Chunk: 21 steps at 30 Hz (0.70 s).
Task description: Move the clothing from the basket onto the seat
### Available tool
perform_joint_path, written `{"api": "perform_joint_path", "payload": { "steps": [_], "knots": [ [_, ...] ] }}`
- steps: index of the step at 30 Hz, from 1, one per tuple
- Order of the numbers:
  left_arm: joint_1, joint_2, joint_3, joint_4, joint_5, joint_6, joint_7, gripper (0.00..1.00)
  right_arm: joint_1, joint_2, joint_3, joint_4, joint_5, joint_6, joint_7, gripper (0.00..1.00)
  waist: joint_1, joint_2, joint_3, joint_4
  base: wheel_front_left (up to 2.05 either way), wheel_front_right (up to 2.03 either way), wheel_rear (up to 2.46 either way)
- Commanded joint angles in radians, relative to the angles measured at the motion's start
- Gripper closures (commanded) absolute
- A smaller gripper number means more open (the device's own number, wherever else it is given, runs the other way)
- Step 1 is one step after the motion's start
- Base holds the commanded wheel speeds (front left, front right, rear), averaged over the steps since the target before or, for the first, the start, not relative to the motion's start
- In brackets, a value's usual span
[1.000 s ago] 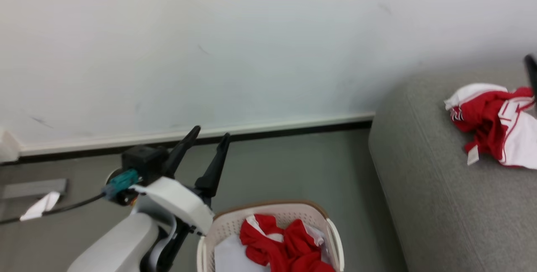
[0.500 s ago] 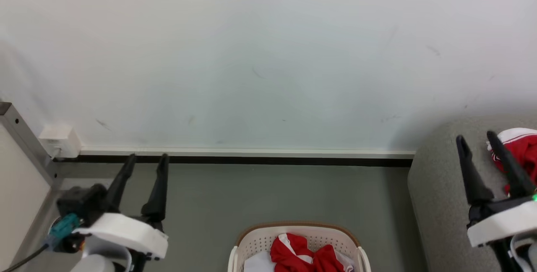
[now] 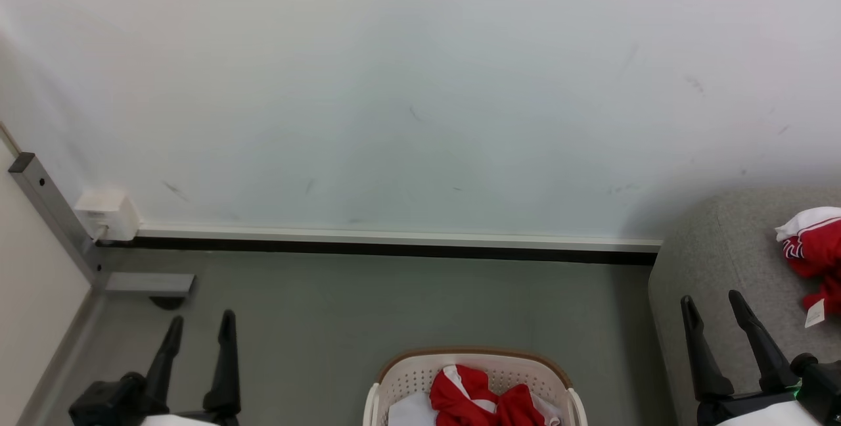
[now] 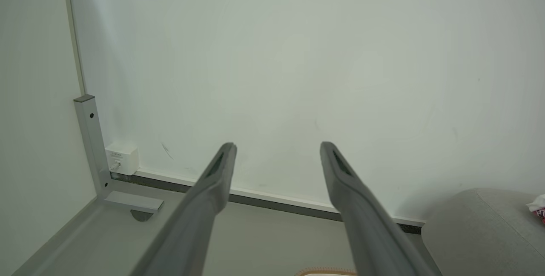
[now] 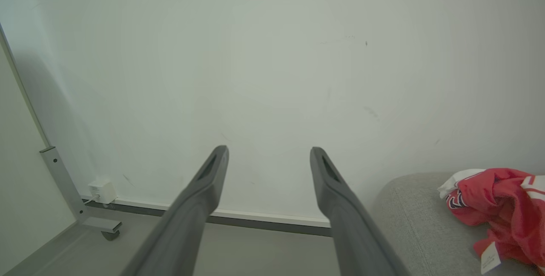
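- Roughly half the job looked done. One red-and-white garment (image 3: 811, 248) lay crumpled on the seat (image 3: 723, 261), set back from its rounded corner by the wall (image 3: 420, 84), with a small white tag (image 3: 815, 313) hanging at its lower edge.
- A second red garment (image 3: 483, 403) sat bunched in the basket (image 3: 473, 355), towards the far rim and right of the middle. A pale sheet (image 3: 407, 413) lay beside it along the basket's left side. By the task, this garment was what was left to move.
- The left gripper (image 3: 202, 317) was held high above the floor (image 3: 394, 301), well to the left of the basket. Its two dark fingers were spread wide with nothing between them.
- The right gripper (image 3: 711, 298) was likewise parted and empty. It was raised in front of the seat's left edge, near the delivered garment but apart from it.
- The basket stood on the floor between the two grippers, near the seat's end without touching it.
- Around the scene were a scuffed wall, a pale skirting board (image 3: 394, 237), a small white box (image 3: 105, 212) at the wall's foot, and a grey metal post (image 3: 49, 206) with a foot plate (image 3: 150, 283) in the left corner.
- Nothing lay between either gripper and the basket. The likeliest snags appeared to be the basket's rim and the sheet lying against the garment.
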Motion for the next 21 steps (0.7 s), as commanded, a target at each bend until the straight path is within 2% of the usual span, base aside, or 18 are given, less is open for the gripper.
{"api": "perform_joint_path", "payload": {
  "steps": [1, 9, 21],
  "knots": [
    [0.019, -0.016, 0.014, 0.011, 0.028, -0.019, -0.001, 0.00, 0.016, 0.009, -0.009, -0.005, -0.012, -0.002, -0.004, 0.00, 0.0001, -0.0001, 0.002, -0.001, 0.00, 0.00, 0.00],
    [0.008, -0.076, 0.074, 0.059, 0.089, -0.091, -0.001, 0.00, 0.004, 0.032, -0.014, -0.017, -0.031, -0.002, -0.004, 0.00, 0.0001, -0.0001, 0.008, -0.011, 0.00, 0.00, 0.00],
    [-0.002, -0.128, 0.136, 0.094, 0.150, -0.148, -0.001, 0.00, -0.012, 0.032, -0.007, -0.011, -0.021, -0.002, -0.004, 0.00, 0.0001, -0.0001, 0.013, -0.030, 0.00, 0.00, 0.00]
  ]
}}
